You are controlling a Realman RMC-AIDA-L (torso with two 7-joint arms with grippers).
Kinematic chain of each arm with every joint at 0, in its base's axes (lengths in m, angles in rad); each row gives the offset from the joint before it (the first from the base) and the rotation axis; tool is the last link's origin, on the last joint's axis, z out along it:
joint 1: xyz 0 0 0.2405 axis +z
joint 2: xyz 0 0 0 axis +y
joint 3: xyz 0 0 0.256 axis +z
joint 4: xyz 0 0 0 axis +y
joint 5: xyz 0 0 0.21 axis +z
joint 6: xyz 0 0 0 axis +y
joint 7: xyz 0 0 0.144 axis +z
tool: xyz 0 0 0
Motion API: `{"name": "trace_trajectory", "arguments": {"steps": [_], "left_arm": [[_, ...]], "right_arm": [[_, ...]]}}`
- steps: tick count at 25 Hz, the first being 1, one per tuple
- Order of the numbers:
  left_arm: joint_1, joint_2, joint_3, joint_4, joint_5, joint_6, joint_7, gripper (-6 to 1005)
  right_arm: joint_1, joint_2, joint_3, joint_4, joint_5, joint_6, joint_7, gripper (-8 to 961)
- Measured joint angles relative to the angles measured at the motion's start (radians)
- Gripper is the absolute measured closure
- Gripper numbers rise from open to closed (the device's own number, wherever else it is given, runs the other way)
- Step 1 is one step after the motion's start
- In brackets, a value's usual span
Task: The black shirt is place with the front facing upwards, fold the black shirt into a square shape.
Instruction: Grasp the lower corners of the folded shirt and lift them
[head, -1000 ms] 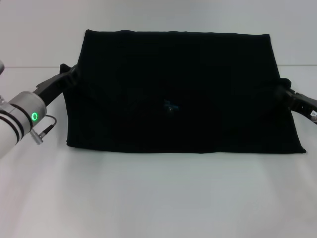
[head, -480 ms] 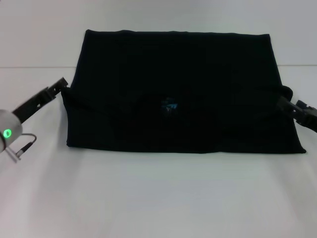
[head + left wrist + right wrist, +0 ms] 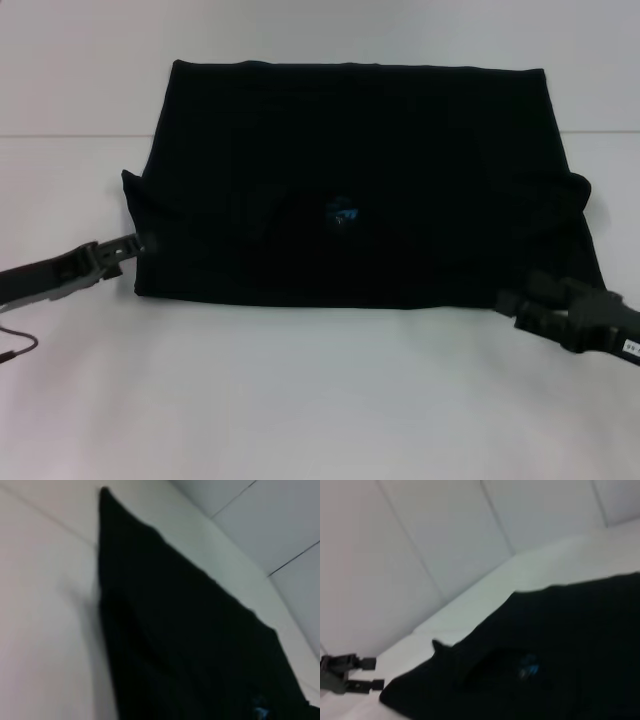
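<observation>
The black shirt (image 3: 400, 150) lies flat on the white table, folded into a wide rectangle, with its small blue neck label (image 3: 343, 212) showing near the middle. No readable lettering shows on the shirt. My left gripper (image 3: 128, 243) is low beside the shirt's front left corner, open and holding nothing. It also shows far off in the right wrist view as the left gripper (image 3: 377, 674), with its two fingers apart. My right gripper (image 3: 512, 303) sits just off the front right corner, open and empty. Both wrist views look along the shirt (image 3: 175, 630) (image 3: 570, 640).
Bare white table (image 3: 300, 400) stretches in front of the shirt and on both sides. A seam line in the table runs behind the shirt's upper part. A thin cable (image 3: 15, 345) hangs from the left arm at the far left edge.
Both grippers have come off the shirt's side edges and drawn back toward me, now low by the front corners. The side flaps they held lie folded in.
</observation>
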Motion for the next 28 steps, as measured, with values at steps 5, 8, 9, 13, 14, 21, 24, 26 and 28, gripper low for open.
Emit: {"name": "trace_trajectory", "arguments": {"steps": [5,8,9,13,14,21,24,26,28], "left_arm": [[-0.002,0.0,0.005,-0.007,0.016,-0.03,0.001,49],[-0.01,-0.006,0.019,-0.015,0.014,-0.074,0.013,49],[-0.012,-0.007,0.021,-0.019,0.012,-0.084,0.018,49],[-0.03,-0.008,0.023,-0.048,0.013,-0.134,0.035,48],[-0.034,-0.008,0.023,-0.054,0.014,-0.141,0.04,48],[-0.055,-0.01,0.062,-0.075,0.02,-0.155,0.063,49],[-0.058,-0.01,0.079,-0.074,0.023,-0.156,0.057,49],[-0.058,-0.009,0.088,-0.071,0.028,-0.155,0.052,79],[-0.059,-0.009,0.099,-0.066,0.039,-0.151,0.047,110]], "right_arm": [[0.002,0.009,-0.008,0.0,-0.01,0.014,-0.006,83],[0.004,0.01,-0.013,0.003,-0.011,0.017,-0.007,84],[0.004,0.01,-0.014,0.004,-0.011,0.017,-0.007,84],[0.007,0.016,-0.023,0.005,-0.012,0.024,-0.008,84],[0.007,0.018,-0.026,0.004,-0.012,0.028,-0.008,84],[0.012,0.023,-0.034,0.002,-0.012,0.039,-0.009,84],[0.012,0.023,-0.034,0.004,-0.012,0.04,-0.008,85],[0.012,0.023,-0.034,0.004,-0.012,0.04,-0.007,85],[0.009,0.023,-0.034,0.003,-0.012,0.039,-0.004,85]]}}
